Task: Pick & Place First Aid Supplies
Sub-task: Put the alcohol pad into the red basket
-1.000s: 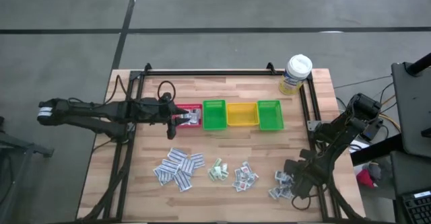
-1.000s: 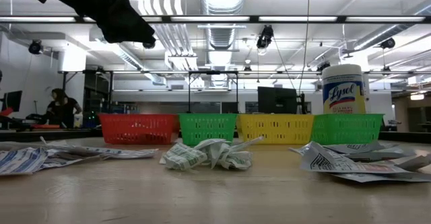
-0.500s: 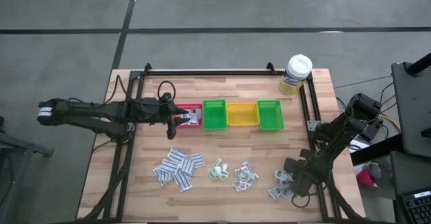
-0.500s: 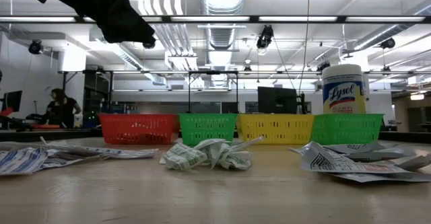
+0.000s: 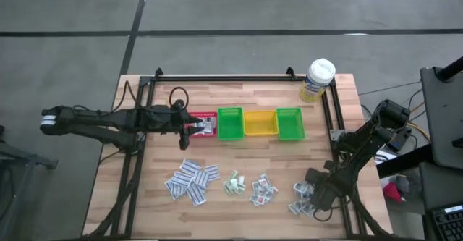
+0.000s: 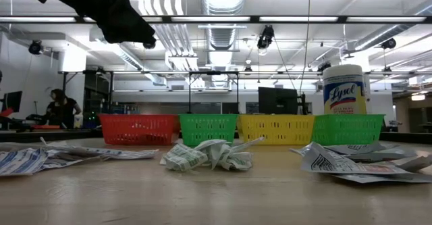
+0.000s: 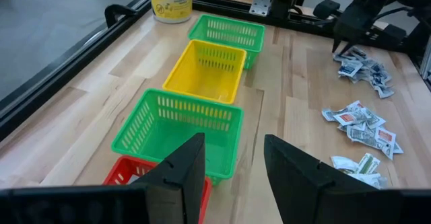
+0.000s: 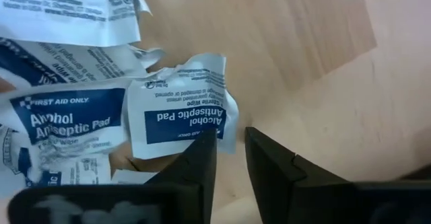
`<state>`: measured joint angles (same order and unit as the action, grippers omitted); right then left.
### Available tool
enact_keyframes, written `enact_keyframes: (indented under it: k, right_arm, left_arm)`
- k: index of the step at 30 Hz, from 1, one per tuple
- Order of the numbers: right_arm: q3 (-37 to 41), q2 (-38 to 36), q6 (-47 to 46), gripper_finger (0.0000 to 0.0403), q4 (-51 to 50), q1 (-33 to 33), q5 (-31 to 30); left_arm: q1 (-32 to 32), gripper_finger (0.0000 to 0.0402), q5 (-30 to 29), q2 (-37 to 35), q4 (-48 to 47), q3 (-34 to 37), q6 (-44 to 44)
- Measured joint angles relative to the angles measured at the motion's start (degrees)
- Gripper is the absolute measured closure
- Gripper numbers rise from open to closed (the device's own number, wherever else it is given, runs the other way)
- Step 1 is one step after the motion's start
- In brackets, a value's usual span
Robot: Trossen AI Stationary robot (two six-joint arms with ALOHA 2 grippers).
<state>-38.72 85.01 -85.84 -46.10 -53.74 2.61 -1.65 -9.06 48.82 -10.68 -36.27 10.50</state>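
The first aid supplies lie on the wooden table in several piles: a strip pile, a green-print pile, a third pile and a blue-print pile at the near right. My right gripper points down at that last pile, its fingers a narrow gap apart. An alcohol pad packet lies with its edge at this gap. My left gripper hovers open and empty over the red bin, which holds white packets. My right gripper comes from above, pointing down, at the alcohol pad packet's corner. One finger stands over that corner, the other over bare wood beside it. The packet lies bent on the pile. I cannot tell whether the fingers touch it.
A row of bins runs across the table's middle: red, green, yellow and green. A white-capped bottle stands at the far right corner. A black rail frame borders the table.
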Motion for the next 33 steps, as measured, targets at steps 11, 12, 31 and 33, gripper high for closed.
enact_keyframes:
  k: [11, 12, 31, 33]
  right_arm:
    - [0.07, 0.09, -1.7, 0.0392, -2.7, 0.0, 0.15]
    - [0.07, 0.11, -2.05, 0.0393, -3.14, 0.0, 0.19]
    - [-0.81, -0.11, -6.79, 0.0395, -9.03, 0.0, -4.8]
    - [-0.83, -0.21, -7.03, 0.0395, -9.02, 0.0, -5.54]
  left_arm:
    - [0.0, 0.0254, 0.0, 0.0, 0.0, 0.0, -0.01]
    - [0.0, 0.0254, 0.0, 0.0, 0.0, 0.0, 0.0]
    - [0.0, 0.0254, 0.0, 0.02, 0.15, 0.0, 0.0]
    - [0.0, 0.0254, 0.0, 0.02, 0.15, 0.0, -0.02]
